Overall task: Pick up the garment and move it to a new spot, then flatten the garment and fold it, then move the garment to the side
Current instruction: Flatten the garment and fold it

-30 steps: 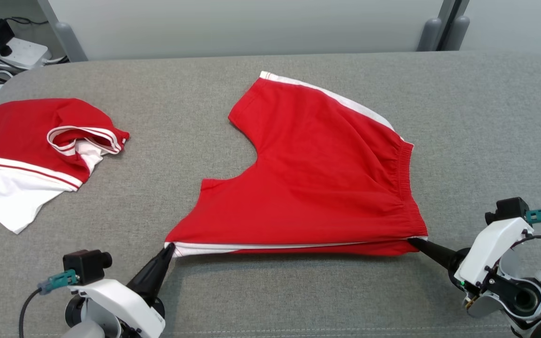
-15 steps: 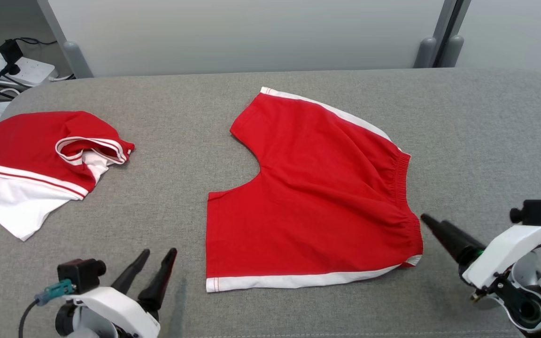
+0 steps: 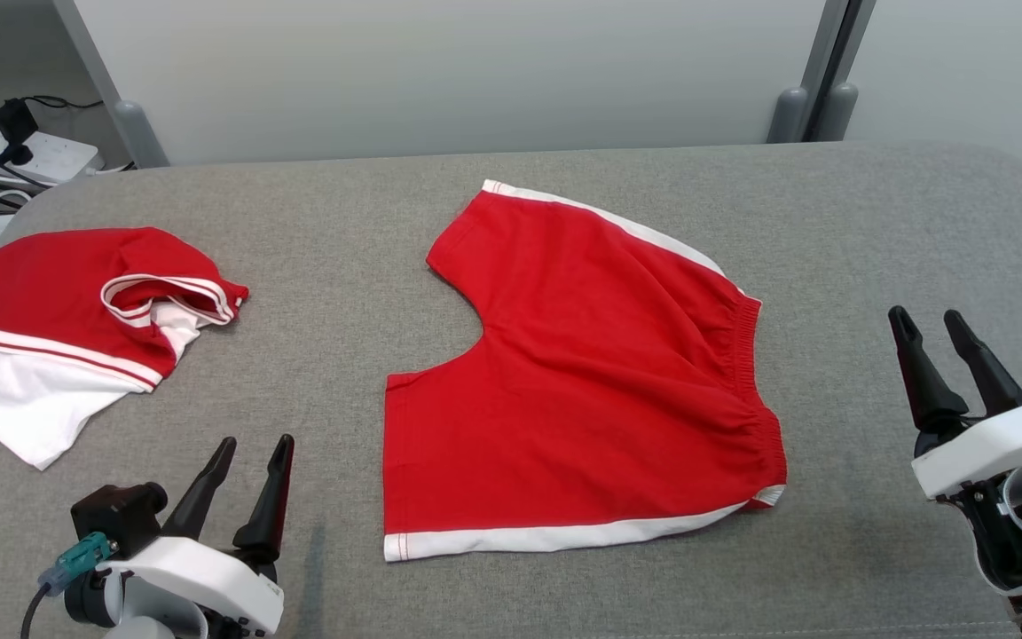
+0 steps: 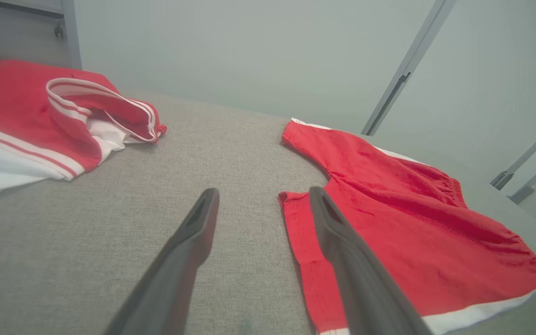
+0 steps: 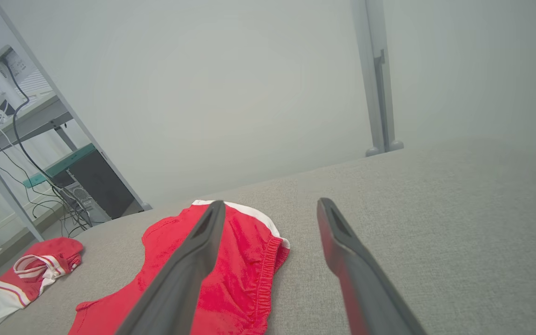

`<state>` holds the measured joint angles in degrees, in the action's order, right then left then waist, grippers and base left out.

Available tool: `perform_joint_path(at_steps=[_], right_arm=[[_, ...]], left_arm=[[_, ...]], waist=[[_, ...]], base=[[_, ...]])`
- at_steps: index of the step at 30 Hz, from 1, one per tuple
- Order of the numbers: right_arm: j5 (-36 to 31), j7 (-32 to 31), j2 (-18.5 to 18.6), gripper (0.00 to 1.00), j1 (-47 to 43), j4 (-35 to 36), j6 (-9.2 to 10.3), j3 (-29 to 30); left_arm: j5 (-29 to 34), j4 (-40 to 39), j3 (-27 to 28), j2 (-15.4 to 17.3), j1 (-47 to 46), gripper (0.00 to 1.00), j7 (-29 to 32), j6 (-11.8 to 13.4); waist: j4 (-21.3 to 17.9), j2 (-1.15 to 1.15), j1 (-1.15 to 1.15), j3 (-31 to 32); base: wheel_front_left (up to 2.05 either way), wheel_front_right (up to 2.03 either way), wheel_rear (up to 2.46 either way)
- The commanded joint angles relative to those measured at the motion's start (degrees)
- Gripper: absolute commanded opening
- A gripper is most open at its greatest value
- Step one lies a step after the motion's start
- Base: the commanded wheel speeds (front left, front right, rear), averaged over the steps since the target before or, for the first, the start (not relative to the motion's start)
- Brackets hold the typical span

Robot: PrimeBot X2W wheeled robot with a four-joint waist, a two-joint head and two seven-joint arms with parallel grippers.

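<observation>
Both my grippers stand wide open and hold nothing: my left gripper [image 3: 255, 441] sits just off the near left corner of the red cotton shorts with white side stripes [image 3: 582, 390], and my right gripper [image 3: 924, 314] is off to the side of their gathered elastic waistband [image 3: 755, 382]. The shorts lie spread in the middle of the grey woven fabric surface [image 3: 342, 222], one leg angled away from me.

I think the risk is the soft ripples running toward the waistband. If I fold over them, creases will be pressed in. A shallow pinch at the white-striped near hem [image 3: 564, 535] could lift just the top layer and let the shorts gape. Dragging across this coarse weave could bunch the cloth.

I see no bin or basket; the shorts and the crumpled red-and-white garment [image 3: 67, 311], well apart on my left, lie straight on the surface
</observation>
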<state>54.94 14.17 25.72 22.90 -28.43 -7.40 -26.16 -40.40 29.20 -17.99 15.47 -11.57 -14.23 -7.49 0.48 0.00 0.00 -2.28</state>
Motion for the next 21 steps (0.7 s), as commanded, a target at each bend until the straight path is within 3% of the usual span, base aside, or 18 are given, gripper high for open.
perform_joint_path(at_steps=[1,9,21], right_arm=[[-3.1,0.8,-0.3,1.00,-0.7,2.2,-0.09,2.2],[-19.5,0.8,-7.3,1.00,-8.9,8.3,-0.09,13.4],[-29.3,0.8,-12.3,1.00,-14.9,11.9,-0.09,18.8]], left_arm=[[2.6,-1.8,3.3,1.0,-0.6,1.00,-0.8,0.0],[12.5,-4.5,11.1,-3.2,3.1,1.00,-0.8,0.0],[22.6,-7.9,19.3,-8.4,8.1,1.00,-0.8,0.0]], waist=[[-0.1,0.00,0.00,0.2],[-0.4,0.00,0.00,1.7],[-0.6,0.00,0.00,3.3]], base=[[0.00,0.00,0.00],[0.00,0.00,0.00],[0.00,0.00,0.00]])
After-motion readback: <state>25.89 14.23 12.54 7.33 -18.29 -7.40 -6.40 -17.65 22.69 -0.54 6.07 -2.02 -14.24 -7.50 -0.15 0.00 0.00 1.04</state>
